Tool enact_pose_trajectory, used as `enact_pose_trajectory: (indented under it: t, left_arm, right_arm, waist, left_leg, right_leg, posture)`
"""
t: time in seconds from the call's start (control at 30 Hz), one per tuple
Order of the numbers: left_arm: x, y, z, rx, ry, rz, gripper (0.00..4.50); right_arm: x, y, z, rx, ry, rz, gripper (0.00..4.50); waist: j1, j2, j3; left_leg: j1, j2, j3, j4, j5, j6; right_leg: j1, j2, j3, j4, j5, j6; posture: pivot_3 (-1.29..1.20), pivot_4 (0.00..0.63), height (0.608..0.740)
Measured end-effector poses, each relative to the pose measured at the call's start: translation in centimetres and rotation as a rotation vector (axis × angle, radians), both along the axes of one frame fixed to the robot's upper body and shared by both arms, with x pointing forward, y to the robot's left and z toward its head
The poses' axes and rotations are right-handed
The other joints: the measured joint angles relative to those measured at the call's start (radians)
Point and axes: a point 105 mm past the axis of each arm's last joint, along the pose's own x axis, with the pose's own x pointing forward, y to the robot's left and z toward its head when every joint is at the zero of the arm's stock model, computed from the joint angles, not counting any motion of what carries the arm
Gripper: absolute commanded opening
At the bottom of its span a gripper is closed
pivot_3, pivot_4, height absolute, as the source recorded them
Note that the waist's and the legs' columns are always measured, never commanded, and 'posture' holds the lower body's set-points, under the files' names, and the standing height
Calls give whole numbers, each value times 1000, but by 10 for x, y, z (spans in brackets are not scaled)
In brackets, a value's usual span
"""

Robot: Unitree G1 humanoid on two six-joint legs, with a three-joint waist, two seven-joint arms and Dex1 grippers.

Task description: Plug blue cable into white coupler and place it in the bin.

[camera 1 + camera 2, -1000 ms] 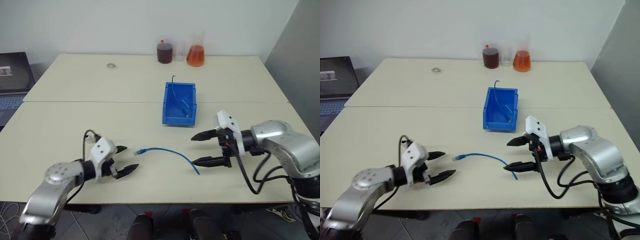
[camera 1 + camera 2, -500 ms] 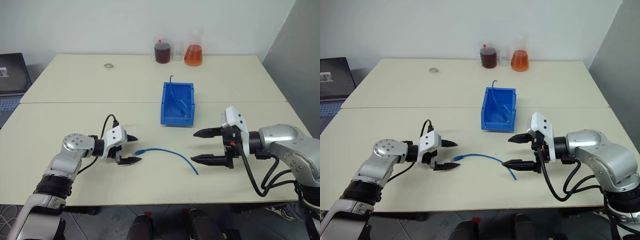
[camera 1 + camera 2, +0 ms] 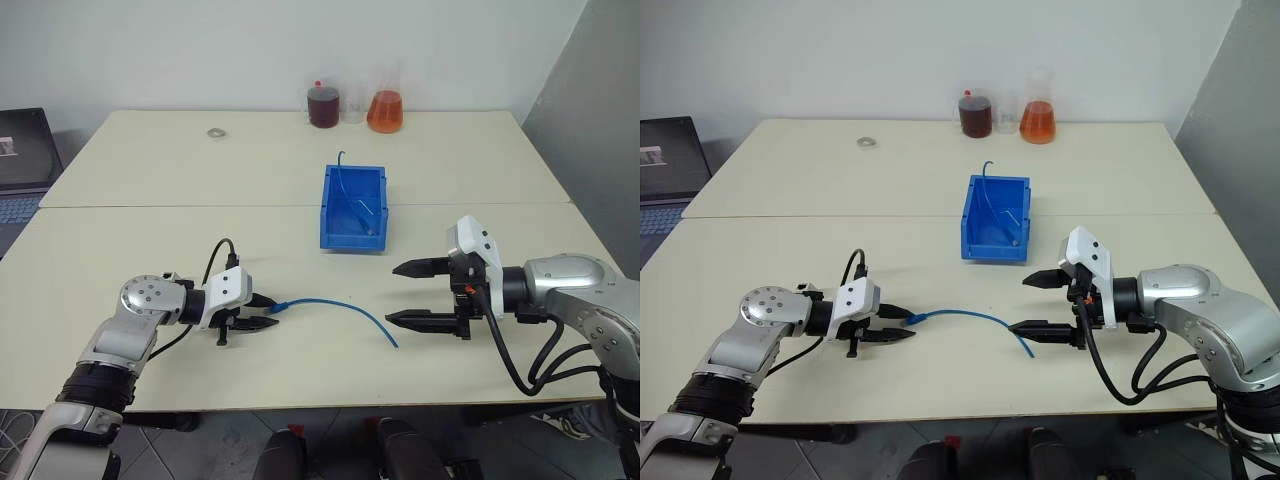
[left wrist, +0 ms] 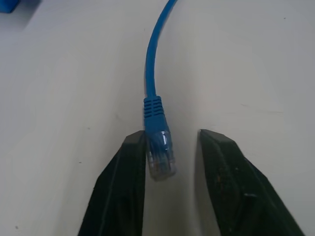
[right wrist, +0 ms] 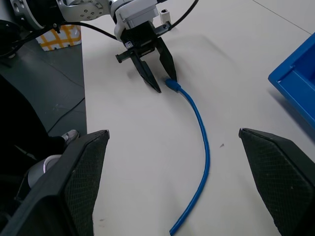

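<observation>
The blue cable [image 3: 335, 302] lies in a shallow curve on the table in front of the bin [image 3: 352, 241]. Its clear plug [image 4: 160, 150] sits between the fingers of my left gripper [image 3: 272, 312]. The jaws stand narrowly apart: one finger [image 4: 125, 172] touches the plug, and a small gap is left to the other. My right gripper [image 3: 392, 293] hovers wide open near the cable's other end [image 3: 393, 344], with nothing between its fingers. The white coupler is out of view.
A thin blue cable end [image 3: 340, 165] sticks up out of the bin. Two flasks, one dark red [image 3: 323, 105] and one orange [image 3: 386, 108], stand at the table's far edge. A small ring [image 3: 214, 131] lies far left, and a laptop [image 3: 20, 150] sits beyond the table's left edge.
My left gripper has swung in to the cable's plug, and its fingers have narrowed from wide open to close around it. The right gripper has kept its place, still open.
</observation>
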Motion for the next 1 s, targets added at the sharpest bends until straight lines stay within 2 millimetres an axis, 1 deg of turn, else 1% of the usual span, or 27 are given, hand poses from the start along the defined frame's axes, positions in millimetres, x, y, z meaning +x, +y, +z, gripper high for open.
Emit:
enact_pose_trajectory:
  t: [0.1,0.3,0.4,0.47,0.5,0.6,0.7,0.77,0.8,0.93,1.0]
  left_arm:
    - [0,1,-1,1,1,7,273]
    - [-1,2,-1,-1,-2,27,249]
    - [-1,-1,3,-42,53,95,249]
    - [2,-9,10,-113,92,157,249]
    - [4,-20,21,-181,101,176,249]
    - [9,-59,71,-386,103,167,249]
    - [10,-81,118,-568,127,172,249]
    - [6,-94,140,-648,159,144,249]
    - [5,-97,146,-669,178,140,249]
    - [3,-99,157,-759,293,146,249]
    - [0,-102,164,-792,334,120,249]
  right_arm:
    - [0,0,0,2,1,4,4500]
    - [3,-1,-3,5,15,-4,4500]
    - [4,0,-2,15,12,-13,4500]
    - [6,2,0,39,5,-31,4500]
    - [9,3,2,64,-5,-48,4500]
    - [15,13,14,161,-15,-93,4500]
    - [20,16,22,283,22,-166,4500]
    - [20,22,24,350,70,-183,4500]
    - [20,23,25,371,87,-191,4500]
    - [20,23,33,445,152,-206,4500]
    - [23,23,38,483,179,-206,4500]
  waist:
    - [0,0,0]
    - [-2,0,0]
    - [-2,0,0]
    - [-1,0,0]
    - [0,-1,1]
    - [8,-3,2]
    - [11,-3,2]
    - [12,-3,2]
    - [9,-3,2]
    - [3,-3,2]
    - [2,-3,2]
  left_leg:
    - [1,0,0,0,0,1]
    - [2,0,0,0,1,1]
    - [1,0,0,0,1,1]
    - [-1,0,-1,1,1,1]
    - [-3,0,-1,1,1,1]
    - [-5,0,-3,3,1,1]
    - [-5,0,-4,2,1,1]
    - [-4,-1,-4,2,1,1]
    - [-4,0,-3,1,1,1]
    - [-3,0,-4,1,1,1]
    - [-3,-1,-4,1,1,1]
  right_leg:
    - [0,0,0,0,-2,4]
    - [1,0,1,1,-2,4]
    - [0,0,0,1,-2,4]
    - [0,0,0,1,-2,4]
    - [-1,0,-1,1,-2,4]
    - [-1,0,-2,0,-2,4]
    - [-1,0,-3,0,0,0]
    - [-1,0,-3,0,1,0]
    - [-1,0,-2,0,1,0]
    - [-1,0,-3,1,1,0]
    - [-1,0,-3,1,1,0]
  posture:
    - [0,150,740]
    - [0,150,740]
    - [0,150,740]
    - [0,150,740]
    - [0,150,740]
    - [0,150,740]
    - [0,150,740]
    - [0,150,740]
    - [0,150,740]
    - [0,150,740]
    - [0,150,740]
